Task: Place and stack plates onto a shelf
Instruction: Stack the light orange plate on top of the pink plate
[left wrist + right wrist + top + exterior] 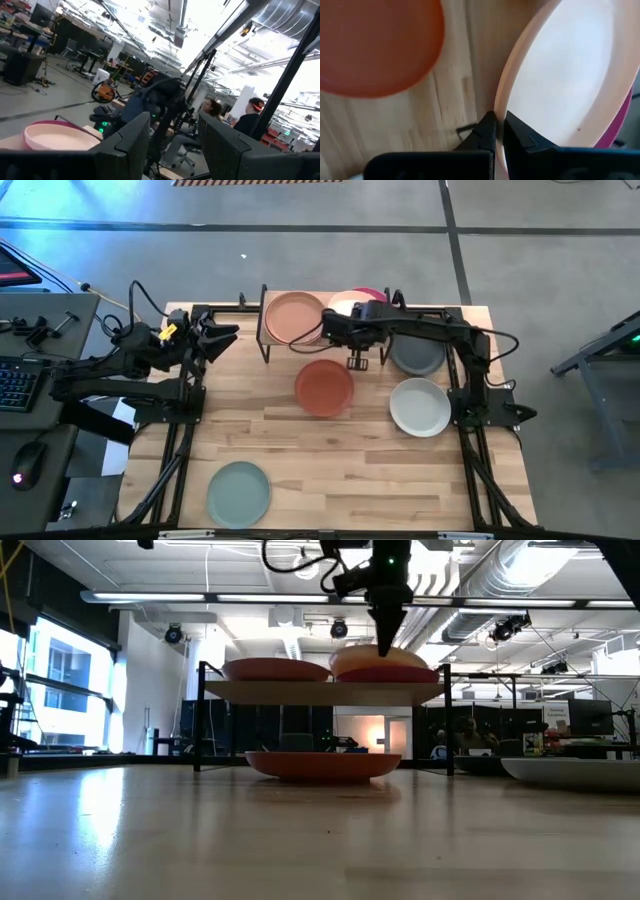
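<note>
The sage green plate [238, 492] lies nearest the camera, at the near left of the wooden table [340, 470]. The table fills most of the high view, with grey floor around it and a desk with a keyboard [12, 383] to its left; the low view looks across into a bright workshop.

At the far edge stands the shelf [268, 332], its long side running left to right. On its left half lies the peach plate [295, 317], flat. On its right half the light pink plate [570, 70] lies on top of the magenta plate [372, 293].

The right gripper [499, 131] hangs over the shelf with its fingers closed to a narrow gap on the light pink plate's rim.

The terracotta plate [324, 387], the pale plate [420, 407] and the dark grey plate [417, 356] lie flat on the table.

The left gripper [222, 334] waits at the far left, well apart from the plates, its fingers [131, 136] spread and empty.
</note>
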Controlling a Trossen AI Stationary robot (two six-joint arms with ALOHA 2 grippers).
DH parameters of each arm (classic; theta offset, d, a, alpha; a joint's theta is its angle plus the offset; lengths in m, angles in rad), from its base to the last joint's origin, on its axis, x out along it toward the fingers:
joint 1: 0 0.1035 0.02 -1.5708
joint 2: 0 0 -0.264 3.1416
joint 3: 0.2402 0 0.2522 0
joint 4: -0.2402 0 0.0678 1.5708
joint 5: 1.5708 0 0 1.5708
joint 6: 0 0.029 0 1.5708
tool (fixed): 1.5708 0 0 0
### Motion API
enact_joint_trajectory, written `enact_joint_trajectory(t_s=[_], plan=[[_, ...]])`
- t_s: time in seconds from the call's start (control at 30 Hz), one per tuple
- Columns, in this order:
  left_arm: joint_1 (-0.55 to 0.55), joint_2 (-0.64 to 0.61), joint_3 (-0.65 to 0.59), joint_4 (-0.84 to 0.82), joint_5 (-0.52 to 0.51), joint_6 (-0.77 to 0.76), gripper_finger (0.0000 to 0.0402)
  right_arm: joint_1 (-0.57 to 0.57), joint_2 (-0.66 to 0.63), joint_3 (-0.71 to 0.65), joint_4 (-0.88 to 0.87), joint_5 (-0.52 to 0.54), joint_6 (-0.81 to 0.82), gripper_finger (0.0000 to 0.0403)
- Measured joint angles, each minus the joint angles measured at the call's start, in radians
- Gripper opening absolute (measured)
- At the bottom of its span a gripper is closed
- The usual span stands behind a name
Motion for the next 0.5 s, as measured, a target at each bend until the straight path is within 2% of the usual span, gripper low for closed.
enact_joint_trajectory(t_s=[0.17,0.5], plan=[[0.000,0.000,0.000,0.000,0.000,-0.051,0.0156,-0.029,0.000,0.000,-0.062,-0.014,0.045,0.0000],[0.000,0.000,0.000,0.001,0.000,-0.055,0.0156,-0.033,0.000,0.000,-0.058,-0.016,0.058,0.0000]])
